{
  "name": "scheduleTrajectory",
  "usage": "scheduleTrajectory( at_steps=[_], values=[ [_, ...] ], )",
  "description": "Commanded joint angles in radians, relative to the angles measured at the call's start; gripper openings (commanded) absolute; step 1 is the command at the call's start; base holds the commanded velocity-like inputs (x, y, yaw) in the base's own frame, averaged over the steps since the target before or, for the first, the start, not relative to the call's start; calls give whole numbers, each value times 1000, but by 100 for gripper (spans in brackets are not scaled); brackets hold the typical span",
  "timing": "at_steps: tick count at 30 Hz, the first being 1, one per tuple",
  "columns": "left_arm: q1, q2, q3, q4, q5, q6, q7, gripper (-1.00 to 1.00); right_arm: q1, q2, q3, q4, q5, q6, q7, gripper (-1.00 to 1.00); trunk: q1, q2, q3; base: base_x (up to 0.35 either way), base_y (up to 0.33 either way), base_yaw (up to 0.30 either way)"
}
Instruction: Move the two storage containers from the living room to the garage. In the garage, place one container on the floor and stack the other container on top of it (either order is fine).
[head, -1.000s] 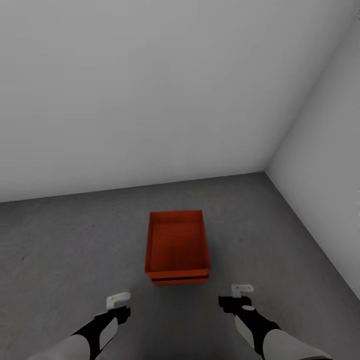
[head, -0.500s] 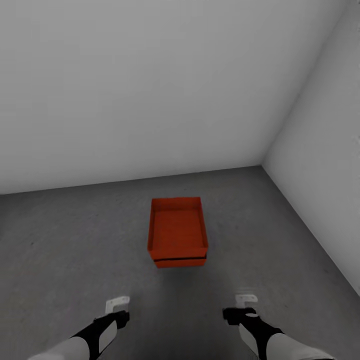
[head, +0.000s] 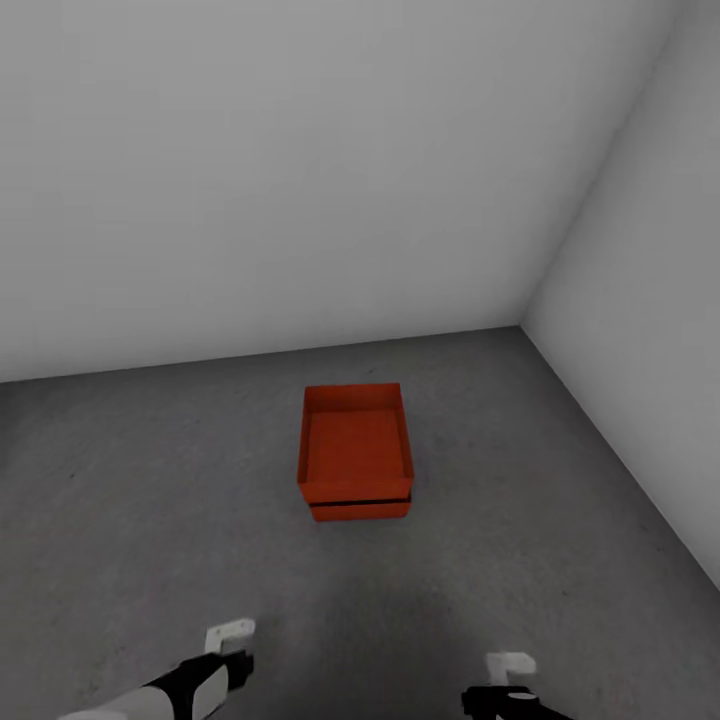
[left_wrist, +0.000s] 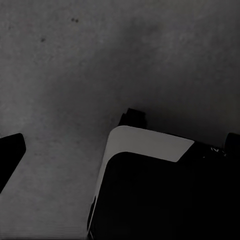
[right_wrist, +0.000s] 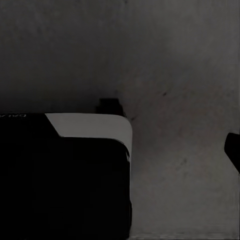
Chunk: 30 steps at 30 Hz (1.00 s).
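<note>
On the dark grey garage floor (head: 150, 500), near the corner of the white walls (head: 300, 180), the two storage containers (head: 355, 455) sit stacked. Left gripper (head: 230, 640) and right gripper (head: 508, 672) hang well apart from them; their jaws look spread and empty.

Plain white walls (head: 300, 180) meeting at a corner.

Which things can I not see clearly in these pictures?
- Lower storage container: head view, covered by the upper storage container; just its front strip shows.
- Left gripper and right gripper: head view, partly cut off at the bottom edge; whether open or shut is unclear.
</note>
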<state>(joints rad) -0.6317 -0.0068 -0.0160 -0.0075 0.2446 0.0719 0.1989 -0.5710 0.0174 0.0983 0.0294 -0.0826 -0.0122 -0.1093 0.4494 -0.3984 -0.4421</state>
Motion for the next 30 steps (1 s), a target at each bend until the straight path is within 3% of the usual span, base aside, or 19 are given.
scheduleTrajectory(
  at_steps=[1, 5, 9, 15, 20, 30],
  values=[
    [0, 2, -2, 2, 6, 4, 3, 100, 16, -5, 9, 3, -8, -3, -3, 100, 1, -2, -1, -4, 0, 0],
    [0, 17, -2, 5, 6, 2, -1, 100, 83, -25, 10, 3, -6, -12, -3, 100, 1, -2, -1, -1, 0, 0],
    [12, 23, -2, 6, 5, 2, -3, 100, 108, -33, 11, 3, -4, -19, -3, 100, 1, -2, -1, 0, 0, 0],
    [109, 25, -2, 6, -3, 1, -5, 100, 173, -36, 12, 3, -5, -34, -3, 100, 1, -2, -1, 0, 0, 0],
    [218, 35, -2, 6, -2, -1, -6, 100, 293, -33, 13, 3, -3, -59, -2, 100, 1, -2, -1, 0, 0, 0],
    [244, 35, -4, 3, -3, 1, -5, 100, 341, -25, 12, 3, -6, -88, 10, 100, 1, -2, 8, 0, 0, -31]
  ],
)
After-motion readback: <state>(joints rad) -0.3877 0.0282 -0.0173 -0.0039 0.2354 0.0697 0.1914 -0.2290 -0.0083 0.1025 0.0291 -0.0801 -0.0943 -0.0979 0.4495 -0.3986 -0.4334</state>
